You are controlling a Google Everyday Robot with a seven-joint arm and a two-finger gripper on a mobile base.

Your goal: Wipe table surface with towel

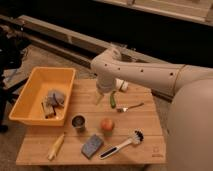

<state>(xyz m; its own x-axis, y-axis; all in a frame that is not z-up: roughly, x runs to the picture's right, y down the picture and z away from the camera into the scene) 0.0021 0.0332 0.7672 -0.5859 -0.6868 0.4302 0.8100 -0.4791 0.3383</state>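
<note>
A big white arm [145, 75] reaches in from the side far from the yellow tub [36, 95] and bends down toward it. Under it is the counter [145, 125], made of light wood planks. The tub sits on the left end of the counter.

The gripper [102, 98] hangs from the arm just right of the tub, well above the wood. Its jaws are apart, and nothing is in them.

A brush [122, 145] with a white handle lies well apart from the tub, near the front edge. A long yellow thing [56, 146] lies just in front of the tub. A flat grey-blue sponge [92, 145] lies in front of the tub too, a bit more to the right.

The towel [55, 96] is inside the tub, a lumpy grey-blue heap near its right wall. A small brown-and-white box [48, 111] lies in the tub beside it, touching it.

A fork [129, 107] lies to the right of the tub, past the gripper. A green vegetable [113, 99] lies between the fork and the gripper. A metal cup [78, 122] stands near the front right corner of the tub. A round red-orange fruit [107, 124] sits right of the cup, further from the tub.
</note>
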